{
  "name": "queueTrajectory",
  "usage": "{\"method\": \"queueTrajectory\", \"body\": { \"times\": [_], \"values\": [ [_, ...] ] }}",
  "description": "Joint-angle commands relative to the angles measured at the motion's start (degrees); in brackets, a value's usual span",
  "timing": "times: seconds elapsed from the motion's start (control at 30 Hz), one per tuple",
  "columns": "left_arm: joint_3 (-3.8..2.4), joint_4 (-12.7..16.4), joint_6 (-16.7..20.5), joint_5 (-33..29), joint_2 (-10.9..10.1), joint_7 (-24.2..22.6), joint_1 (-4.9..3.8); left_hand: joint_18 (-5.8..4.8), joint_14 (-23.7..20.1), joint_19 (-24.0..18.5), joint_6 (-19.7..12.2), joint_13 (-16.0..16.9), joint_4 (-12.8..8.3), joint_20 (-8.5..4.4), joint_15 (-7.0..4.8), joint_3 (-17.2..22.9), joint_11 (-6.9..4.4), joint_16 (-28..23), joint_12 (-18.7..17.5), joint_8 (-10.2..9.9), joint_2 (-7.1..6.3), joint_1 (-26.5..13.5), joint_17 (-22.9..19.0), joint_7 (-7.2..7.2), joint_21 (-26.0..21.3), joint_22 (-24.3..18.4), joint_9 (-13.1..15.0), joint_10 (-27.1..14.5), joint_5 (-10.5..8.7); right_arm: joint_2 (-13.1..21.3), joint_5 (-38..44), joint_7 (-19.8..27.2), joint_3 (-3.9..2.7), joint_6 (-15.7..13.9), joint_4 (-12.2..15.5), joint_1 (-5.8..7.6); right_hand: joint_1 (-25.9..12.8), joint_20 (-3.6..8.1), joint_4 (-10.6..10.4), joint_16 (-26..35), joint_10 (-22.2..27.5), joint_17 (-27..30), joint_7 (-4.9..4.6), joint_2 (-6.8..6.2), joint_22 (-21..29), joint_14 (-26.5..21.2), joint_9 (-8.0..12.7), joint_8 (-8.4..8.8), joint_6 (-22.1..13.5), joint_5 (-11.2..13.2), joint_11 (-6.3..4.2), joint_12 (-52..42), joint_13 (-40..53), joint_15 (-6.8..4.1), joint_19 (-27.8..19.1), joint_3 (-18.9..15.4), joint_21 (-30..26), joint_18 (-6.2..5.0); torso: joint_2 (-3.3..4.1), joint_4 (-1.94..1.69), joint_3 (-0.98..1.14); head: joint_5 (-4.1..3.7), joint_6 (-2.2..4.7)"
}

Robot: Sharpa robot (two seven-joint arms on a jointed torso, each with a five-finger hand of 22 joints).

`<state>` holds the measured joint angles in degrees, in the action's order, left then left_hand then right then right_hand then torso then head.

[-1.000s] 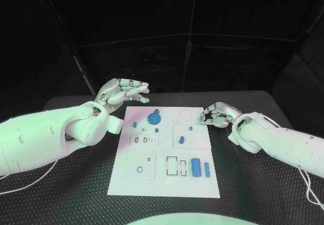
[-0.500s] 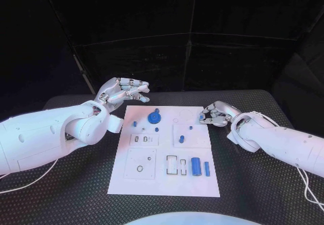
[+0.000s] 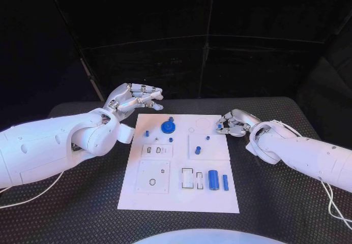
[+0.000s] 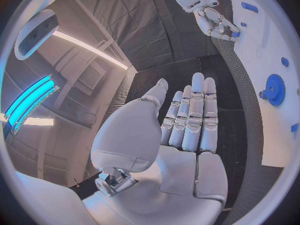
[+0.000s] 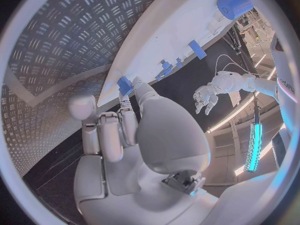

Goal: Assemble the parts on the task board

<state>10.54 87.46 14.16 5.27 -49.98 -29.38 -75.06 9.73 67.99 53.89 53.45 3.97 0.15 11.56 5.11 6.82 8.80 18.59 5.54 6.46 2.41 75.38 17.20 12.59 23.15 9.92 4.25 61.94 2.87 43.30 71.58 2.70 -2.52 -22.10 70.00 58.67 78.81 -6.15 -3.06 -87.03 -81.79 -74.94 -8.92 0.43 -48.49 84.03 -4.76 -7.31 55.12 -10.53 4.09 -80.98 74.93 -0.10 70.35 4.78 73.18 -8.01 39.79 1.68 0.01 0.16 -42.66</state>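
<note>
Blue part [image 5: 124,85] sits pinched in the right hand [image 3: 233,124] fingers [image 5: 134,92] at the task board [image 3: 180,200] edge.

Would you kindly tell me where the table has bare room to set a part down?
Bare black table lies beside the white board's near end, on either side. The board's near strip is bare too. Crowded: its far end, between the left hand and the right hand.
</note>
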Motion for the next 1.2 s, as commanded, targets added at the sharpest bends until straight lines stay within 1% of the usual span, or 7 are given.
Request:
{"method": "queueTrajectory", "body": {
  "times": [0.03,0.17,0.37,0.47,0.77,1.03,1.2],
  "values": [
    [-0.05,0.2,-0.5,-0.2,-0.1,-0.5,-0.10,0.67,-0.3,-0.3,0.2,0.1,-0.4,0.01,0.10,0.0,0.20,-0.4,-0.4,-0.2,0.22,0.3,0.1,0.28,-0.4,-0.1,0.0,0.0,-0.12,-0.1,1.9,-0.3,-0.04,0.0,-0.1,0.10,0.4,0.21,0.3,-0.3,-0.3,-7.9,0.00,0.30,-0.1,4.5,0.1,-0.22,0.6,0.2,-0.15,-0.2,2.7,-0.18,0.2,0.1,0.3,0.91,0.00,-0.04,-0.01,0.10,-0.07],
    [-0.05,0.2,-0.5,-0.2,-0.1,-0.5,-0.10,0.67,-0.3,-0.3,0.2,0.1,-0.4,0.01,0.11,0.0,0.22,-0.4,-0.4,-0.2,0.22,0.2,0.1,0.30,-0.4,-0.1,0.0,0.0,-0.12,-0.2,2.7,-0.5,-0.04,-0.5,-0.2,0.10,0.8,0.34,0.6,-0.3,-0.3,-7.9,0.23,0.70,-0.1,4.5,0.1,-0.54,1.5,0.2,-0.32,-0.2,2.7,-0.33,0.2,0.5,0.3,0.92,-0.02,0.00,0.00,0.24,-0.18],
    [-0.05,0.2,-0.4,-0.2,-0.1,-0.5,-0.10,0.67,-0.3,-0.3,0.2,0.1,-0.4,0.01,0.11,0.0,0.22,-0.4,-0.4,-0.2,0.22,0.2,0.1,0.30,-0.4,-0.1,0.0,0.0,-0.12,-0.2,3.5,-0.9,-0.04,-1.5,-0.1,0.10,0.9,0.39,0.7,-0.3,-0.3,-7.9,0.31,0.79,-0.1,4.5,0.1,-0.61,1.8,0.2,-0.39,-0.2,2.7,-0.38,0.2,0.6,0.3,0.92,-0.02,0.04,0.04,0.24,-0.23],
    [-0.05,0.2,-0.4,-0.2,-0.2,-0.4,-0.10,0.67,-0.3,-0.3,0.2,0.1,-0.4,0.01,0.11,0.0,0.22,-0.4,-0.4,-0.2,0.22,0.2,0.1,0.30,-0.4,-0.1,0.0,0.0,-0.12,-0.2,3.7,-1.0,-0.04,-1.7,-0.1,0.10,0.9,0.41,0.7,-0.3,-0.3,-7.9,0.31,0.79,-0.1,4.5,0.1,-0.59,1.8,0.2,-0.41,-0.2,2.7,-0.40,0.2,0.6,0.3,0.92,0.01,0.02,0.02,0.20,-0.21],
    [-0.05,0.2,-0.4,-0.2,-0.2,-0.4,-0.10,0.67,-0.3,-0.3,0.2,0.1,-0.4,0.01,0.11,0.0,0.22,-0.4,-0.4,-0.2,0.22,0.2,0.1,0.30,-0.4,-0.1,0.0,0.0,-0.12,-0.4,3.8,-1.2,-0.04,-1.8,0.0,0.10,-0.3,0.31,0.4,-0.2,0.1,-7.6,-0.28,-0.46,0.0,4.4,0.8,0.84,-0.3,0.5,0.05,0.2,2.2,-0.13,0.2,-0.3,0.2,0.95,0.01,0.01,0.06,0.20,-0.28],
    [-0.04,0.2,-0.4,-0.2,-0.2,-0.4,-0.10,0.66,-0.3,-0.3,0.2,0.1,-0.4,0.02,0.12,0.0,0.23,-0.5,-0.5,-0.3,0.23,0.2,0.2,0.31,-0.4,-0.1,0.0,0.0,-0.12,-0.4,3.8,-1.6,-0.04,-1.7,0.1,0.10,-0.6,0.10,0.3,-0.1,0.4,-7.5,-0.56,-0.90,0.1,4.4,1.0,1.57,-1.7,0.7,0.31,0.5,1.9,0.10,0.1,-0.7,0.1,0.94,-0.01,0.02,0.00,0.21,-0.37],
    [-0.04,0.2,-0.4,-0.2,-0.2,-0.4,-0.10,0.66,-0.3,-0.3,0.2,0.1,-0.4,0.02,0.12,0.0,0.23,-0.5,-0.5,-0.3,0.23,0.2,0.2,0.31,-0.4,-0.1,0.0,0.0,-0.12,-0.4,3.8,-1.9,-0.04,-1.7,0.1,0.10,-0.6,0.04,0.2,-0.1,0.4,-7.4,-0.64,-1.00,0.1,4.4,1.0,1.74,-2.0,0.7,0.38,0.5,1.8,0.16,0.1,-0.9,0.1,0.93,0.01,0.03,0.04,0.15,-0.40]
  ]
}}
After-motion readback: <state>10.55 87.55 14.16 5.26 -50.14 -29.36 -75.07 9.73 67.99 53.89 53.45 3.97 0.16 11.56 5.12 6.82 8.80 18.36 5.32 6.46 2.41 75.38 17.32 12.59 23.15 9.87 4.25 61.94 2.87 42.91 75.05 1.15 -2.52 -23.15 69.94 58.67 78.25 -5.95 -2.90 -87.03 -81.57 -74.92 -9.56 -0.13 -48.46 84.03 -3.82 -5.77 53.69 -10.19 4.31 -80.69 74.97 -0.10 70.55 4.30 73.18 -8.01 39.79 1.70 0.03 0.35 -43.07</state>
